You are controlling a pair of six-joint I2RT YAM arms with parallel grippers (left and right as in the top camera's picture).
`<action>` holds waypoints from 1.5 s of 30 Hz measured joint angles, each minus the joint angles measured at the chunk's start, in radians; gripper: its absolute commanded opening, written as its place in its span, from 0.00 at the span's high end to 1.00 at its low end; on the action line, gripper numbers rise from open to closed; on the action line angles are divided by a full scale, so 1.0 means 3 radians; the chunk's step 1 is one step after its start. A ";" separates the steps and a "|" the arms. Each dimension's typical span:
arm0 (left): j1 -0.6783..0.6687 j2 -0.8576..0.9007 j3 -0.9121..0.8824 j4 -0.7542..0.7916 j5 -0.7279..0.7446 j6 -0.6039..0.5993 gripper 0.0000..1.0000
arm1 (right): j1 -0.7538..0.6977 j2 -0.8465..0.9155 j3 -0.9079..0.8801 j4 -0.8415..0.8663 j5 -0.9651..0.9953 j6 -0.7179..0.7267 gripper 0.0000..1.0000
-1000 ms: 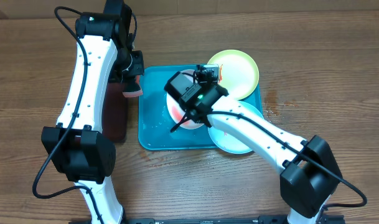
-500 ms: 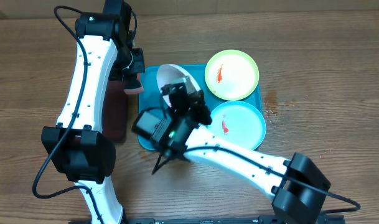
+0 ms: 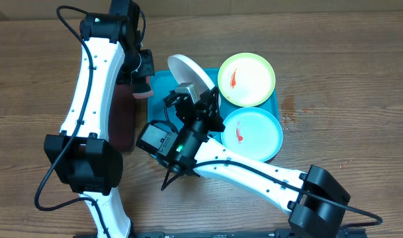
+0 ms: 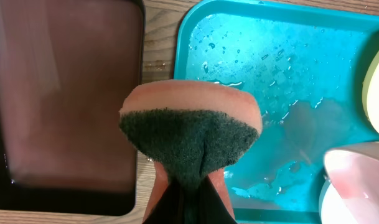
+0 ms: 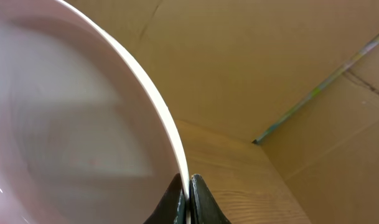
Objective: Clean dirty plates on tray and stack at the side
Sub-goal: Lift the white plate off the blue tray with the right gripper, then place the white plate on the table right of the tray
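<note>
Right gripper (image 5: 189,190) is clamped on the rim of the white plate (image 3: 188,71), fingers pinched together over the thin edge. The plate is held up off the tray (image 3: 160,106), tilted steeply on edge above the tray's far left part. In the right wrist view the plate face is blurred, with a cardboard wall and wood table behind it. In the left wrist view the plate's lower edge shows at the right and looks faintly pink.

Left gripper (image 4: 186,186) is squeezed shut on a sponge (image 4: 190,134): pink body with a dark green scouring face, bulging out past the fingers. It hangs over the tray's far left corner, just left of the white plate and apart from it.

The tray is turquoise and wet, with droplets and a thin film of water across its floor. The green plate (image 3: 246,79) lies flat at the tray's far right, with a red smear (image 3: 233,77) near its middle. The blue plate (image 3: 253,134) lies flat at the near right, overhanging the tray's edge, with its own red streak (image 3: 239,132) in the centre. The two plates sit just beside each other.

Left of the turquoise tray sits a black tray (image 4: 65,93) with a dark red inside. It lies under the left arm, with a strip of table (image 3: 360,119) between the two trays.
</note>
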 measured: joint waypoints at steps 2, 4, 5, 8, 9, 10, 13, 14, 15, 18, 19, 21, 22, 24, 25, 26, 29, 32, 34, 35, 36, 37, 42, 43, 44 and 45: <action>0.0000 0.0000 0.0000 0.0000 0.0004 0.0000 0.96 | 0.0000 0.0000 0.0000 -0.0003 0.0036 0.0001 0.96; 0.0000 0.0000 0.0000 0.0000 0.0011 -0.0001 0.96 | -0.0001 0.0000 0.0000 -0.0001 0.0051 0.0001 0.96; 0.0001 0.0000 0.0000 0.0000 0.0013 -0.0001 0.96 | -0.0004 0.0000 0.0000 -0.0003 0.0041 0.0001 0.96; 0.0000 0.0000 0.0000 0.0000 0.0023 -0.0001 0.96 | -0.0055 0.0000 0.0004 -0.0052 -0.0207 0.0003 0.96; 0.0000 0.0000 0.0000 0.0000 0.0024 -0.0001 0.96 | -0.0095 0.0000 0.0004 -0.0076 -0.0364 0.0001 0.96; 0.0000 0.0000 0.0000 0.0001 0.0024 -0.0001 0.96 | -0.0135 0.0000 0.0004 -0.0093 -0.0509 0.0000 0.96; 0.0000 0.0000 0.0000 0.0025 0.0024 -0.0001 0.96 | -0.0359 0.0000 0.0004 -0.0120 -0.1186 0.0001 0.96; 0.0000 0.0000 0.0000 0.0037 0.0024 -0.0001 0.96 | -0.0440 0.0000 0.0004 -0.0117 -0.1400 0.0003 0.96; 0.0000 -0.0001 0.0000 0.0042 0.0023 -0.0001 0.96 | -0.0532 0.0000 0.0004 -0.0114 -0.1633 0.0003 0.96; 0.0000 0.0000 0.0000 0.0041 0.0020 -0.0001 0.96 | -0.0861 0.0000 0.0004 -0.0076 -0.2421 -0.0072 0.96; 0.0001 0.0000 0.0000 0.0041 0.0019 -0.0001 0.96 | -0.0931 0.0000 0.0004 -0.0069 -0.2579 -0.0106 0.96; 0.0000 0.0000 0.0000 0.0041 0.0019 -0.0001 0.96 | -0.1132 0.0000 0.0005 -0.0052 -0.3053 -0.0219 0.96; 0.0000 0.0000 0.0000 0.0039 0.0019 -0.0001 0.96 | -0.1233 0.0000 0.0005 -0.0051 -0.3291 -0.0281 0.96; 0.0000 0.0000 0.0000 0.0032 0.0019 -0.0001 0.96 | -0.1418 0.0000 0.0005 -0.0046 -0.3717 -0.0401 0.96; 0.0000 0.0000 0.0000 0.0024 0.0020 -0.0001 0.96 | -0.1526 0.0000 0.0005 -0.0031 -0.3957 -0.0473 0.96; 0.0000 0.0000 0.0000 0.0018 0.0020 -0.0001 0.96 | -0.1614 0.0000 0.0005 -0.0017 -0.4162 -0.0530 0.96; 0.0000 0.0000 0.0000 0.0011 0.0022 -0.0001 0.96 | -0.1909 -0.0014 0.0005 -0.0004 -0.4809 -0.0710 0.96; 0.0000 0.0000 0.0000 0.0011 0.0020 -0.0001 0.96 | -0.2173 -0.0056 0.0005 -0.0029 -0.5240 -0.0825 0.96; 0.0000 0.0000 0.0000 0.0011 0.0020 -0.0001 0.96 | -0.2392 -0.0112 0.0005 -0.0066 -0.5465 -0.0880 0.96; 0.0000 0.0000 0.0000 0.0011 0.0020 -0.0001 0.96 | -0.2519 -0.0146 0.0005 -0.0103 -0.5566 -0.0899 0.96; 0.0000 0.0000 0.0000 0.0011 0.0020 -0.0001 0.96 | -0.2626 -0.0179 0.0005 -0.0131 -0.5624 -0.0912 0.96; 0.0000 0.0000 0.0000 0.0010 0.0022 -0.0001 0.96 | -0.2742 -0.0209 0.0005 -0.0156 -0.5675 -0.0924 0.96; 0.0000 0.0000 0.0000 0.0011 0.0022 -0.0001 0.96 | -0.3376 -0.0277 0.0008 -0.0214 -0.5778 -0.0959 0.96; 0.0000 0.0000 0.0000 0.0011 0.0022 -0.0001 0.96 | -0.3504 -0.0277 0.0008 -0.0215 -0.5770 -0.0961 0.96; 0.0000 0.0000 0.0000 0.0011 0.0022 -0.0001 0.95 | -0.3632 -0.0277 0.0008 -0.0225 -0.5753 -0.0960 0.96; 0.0000 0.0000 0.0000 0.0011 0.0022 -0.0001 0.96 | -0.3740 -0.0277 0.0008 -0.0238 -0.5721 -0.0959 0.96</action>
